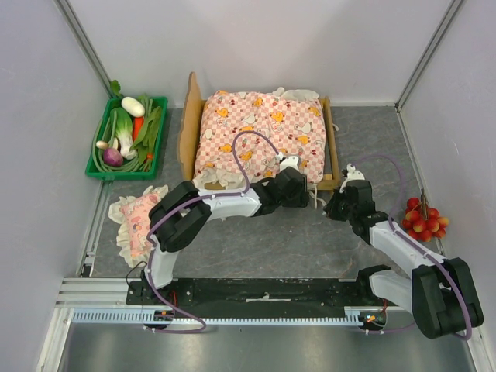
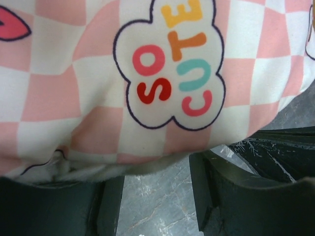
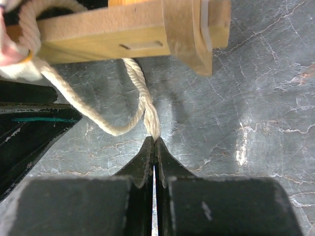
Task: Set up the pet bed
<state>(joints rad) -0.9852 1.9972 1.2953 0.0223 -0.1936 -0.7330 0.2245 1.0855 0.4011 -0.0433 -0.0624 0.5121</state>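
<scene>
A grey marbled table [image 1: 294,240] seen from above, with two robot arms reaching in from its near edge. The pet bed [image 1: 188,128], a light-wood frame, sits at the far middle of the table with its curved headboard on the left. A pink-checked frilled mattress [image 1: 263,132] with orange prints lies in the frame and covers nearly all of it. Its near edge spills over the near rail.

At the far left is a green tray [image 1: 116,176] of vegetables. A small pink frilled pillow [image 1: 138,221] lies on the table in front of the tray, apart from the bed. A bunch of small red fruits [image 1: 422,219] lies at the right edge.

The left tool [image 2: 155,169] is at the mattress's near edge. Its fingers are spread apart and bare table shows between them. The right tool [image 3: 155,145] is at the bed's near right corner, clenched on the frayed end of a cream cord [image 3: 98,118] that loops down from the frame.
</scene>
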